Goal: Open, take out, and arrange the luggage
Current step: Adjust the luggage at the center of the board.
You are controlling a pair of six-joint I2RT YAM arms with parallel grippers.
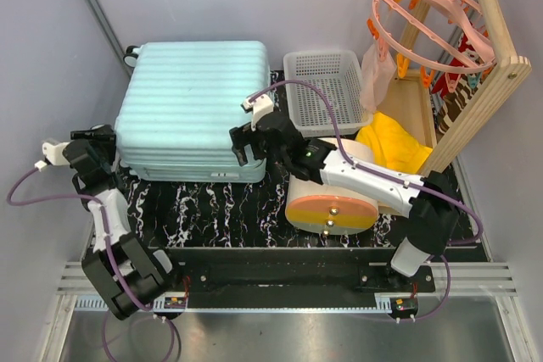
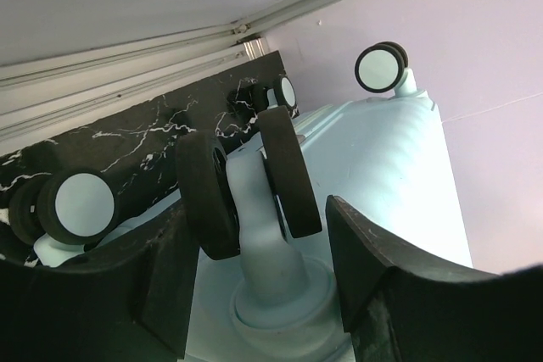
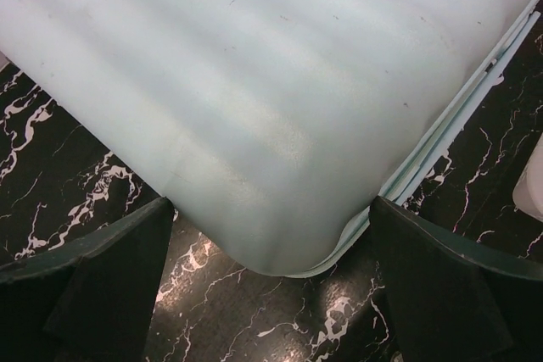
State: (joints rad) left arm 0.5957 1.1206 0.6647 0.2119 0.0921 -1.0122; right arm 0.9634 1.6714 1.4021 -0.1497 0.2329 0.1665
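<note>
1. Left wrist view: the left gripper (image 2: 253, 209) is clenched on a black double caster wheel (image 2: 208, 197) of the large pale mint-blue, ribbed hard-shell luggage (image 2: 382, 175). One black finger stands at each outer face of the wheel pair.
2. Past those fingers, three more casters with pale hubs stick out from the same end of the case. One is just to the left (image 2: 82, 205), one is behind the gripped wheel (image 2: 284, 91), and one is high to the right (image 2: 380, 67).
3. In the right wrist view, the right gripper (image 3: 270, 209) is spread wide and released, holding nothing. A rounded corner of the luggage lies between its two dark fingers, and the seam where the two shells meet runs off to the right.
4. From the top camera, the luggage lies flat and shut with its ribbed shell facing up. The left gripper is at its left end and the right gripper at its near right corner. It rests on a black tabletop with white marble veining (image 1: 229, 205).
5. Beyond the right gripper and to its right, a white mesh plastic basket (image 1: 327, 82) stands just beside the luggage, its mesh floor in plain sight.
6. Nearer than that gripper, under the right arm, a cream cylinder (image 1: 331, 201) lies on its side. Its flat orange end faces the arm bases.
7. Farther right, a bunched yellow cloth (image 1: 394, 146) sits at the foot of a wooden rack (image 1: 501, 61). A round pink clip hanger (image 1: 424, 14) hangs from the rack.
</note>
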